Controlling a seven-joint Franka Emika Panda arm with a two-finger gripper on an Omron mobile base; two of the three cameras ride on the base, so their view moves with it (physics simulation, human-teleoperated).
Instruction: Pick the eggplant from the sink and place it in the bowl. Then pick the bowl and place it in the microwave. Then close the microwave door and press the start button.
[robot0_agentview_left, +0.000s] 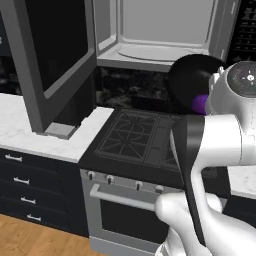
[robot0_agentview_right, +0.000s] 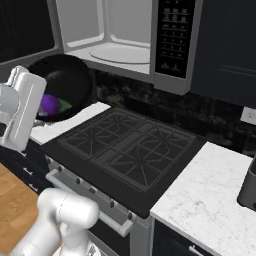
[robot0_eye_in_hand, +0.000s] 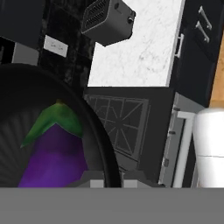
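The black bowl (robot0_agentview_left: 192, 75) hangs tilted in the air above the stove's back edge, just below the microwave (robot0_agentview_left: 160, 30). The purple eggplant (robot0_agentview_left: 200, 103) lies inside it. In the hand view my gripper (robot0_eye_in_hand: 107, 177) is shut on the rim of the bowl (robot0_eye_in_hand: 103, 140), with the green-capped eggplant (robot0_eye_in_hand: 54, 157) close behind the rim. From the right base view the bowl (robot0_agentview_right: 70, 80) and the eggplant (robot0_agentview_right: 50, 104) sit left of the cavity. The microwave door (robot0_agentview_left: 55, 55) stands swung wide open to the left. The control strip (robot0_agentview_right: 175, 35) is on the microwave's right. The sink is out of view.
A black gas stove (robot0_agentview_left: 140, 135) with an oven handle (robot0_agentview_left: 120, 197) lies below the bowl. White marble counters flank it (robot0_agentview_left: 30, 125) (robot0_agentview_right: 200, 200). A dark appliance (robot0_agentview_right: 248, 187) stands at the far right on the counter.
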